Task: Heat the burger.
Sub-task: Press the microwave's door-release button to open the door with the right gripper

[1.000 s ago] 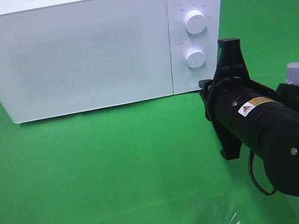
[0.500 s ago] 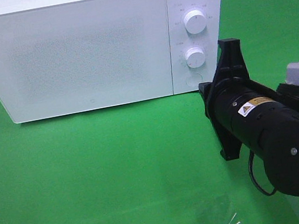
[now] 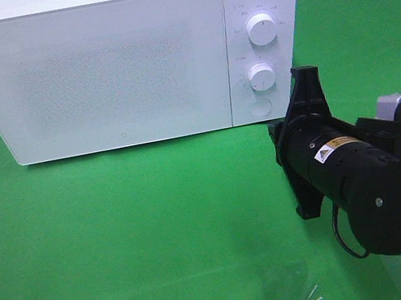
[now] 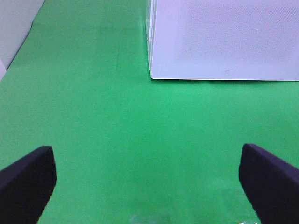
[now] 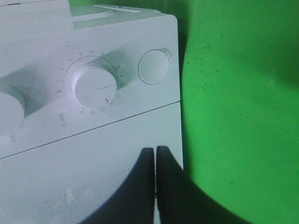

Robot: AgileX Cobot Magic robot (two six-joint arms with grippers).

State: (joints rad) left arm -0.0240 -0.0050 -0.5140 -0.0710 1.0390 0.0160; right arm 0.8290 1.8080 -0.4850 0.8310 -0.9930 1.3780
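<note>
Pinched shut, my right pincer [image 5: 155,148] has its two dark fingers pressed flat together with nothing between them, just before the front of the white microwave [image 3: 117,64]. From the high camera my own black right arm [image 3: 369,191] hides those fingertips, so I cannot tell whether they touch the casing. My left pincer [image 4: 145,154] gapes wide and empty over the green cloth [image 3: 159,226], and only its two finger ends show, cut off at the picture's edge. The burger appears in none of my views. The microwave door [image 3: 96,75] is shut and its speckled pane lets nothing through, so I cannot say whether it sits inside. Small markings ring the upper knob [image 3: 262,29] and the lower knob [image 3: 261,76], but they are too small and blurred to read. The round button [image 3: 260,108] below them is blank. On my arm a yellow warning label [image 3: 329,150] bears a triangle, and its text is illegible.
</note>
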